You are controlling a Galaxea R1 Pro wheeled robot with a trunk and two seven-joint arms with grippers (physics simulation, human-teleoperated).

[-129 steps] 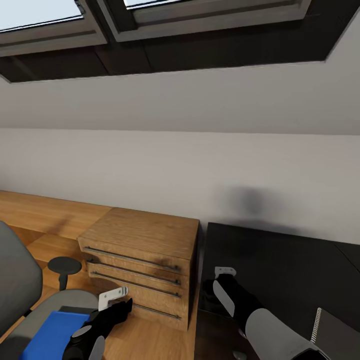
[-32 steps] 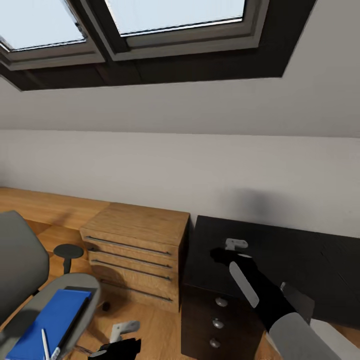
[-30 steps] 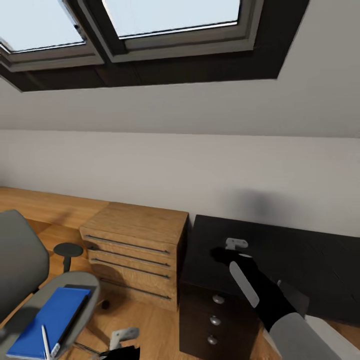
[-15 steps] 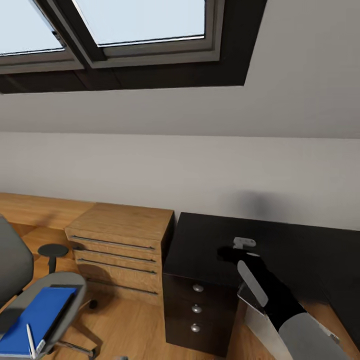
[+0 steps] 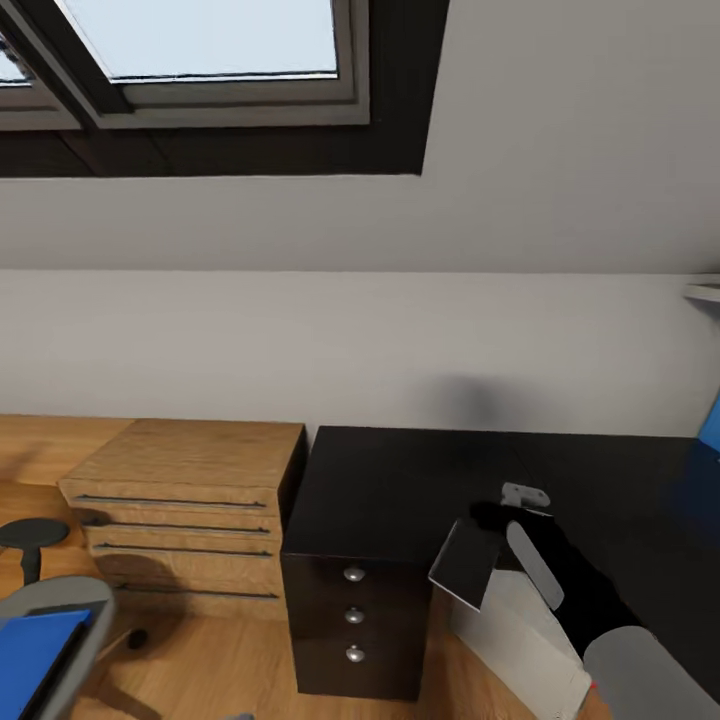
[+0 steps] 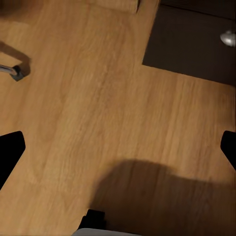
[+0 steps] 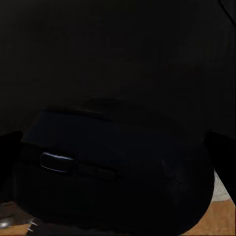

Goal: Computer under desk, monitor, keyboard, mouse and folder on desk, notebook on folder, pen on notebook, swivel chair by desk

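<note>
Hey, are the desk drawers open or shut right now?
Shut. In the head view the three drawers under the desk sit flush with each other, their knobs lined up one above another, none pulled out.

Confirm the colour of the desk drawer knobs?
Silver knobs on dark drawer fronts, best seen in the head view.

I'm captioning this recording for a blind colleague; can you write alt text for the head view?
The robot's right arm reaches over a glossy black desk with three silver-knobbed drawers, its right tool above the desktop. A light oak dresser stands beside the desk on a wood floor under a skylight; a grey swivel chair carrying a blue folder sits at lower left.
</note>
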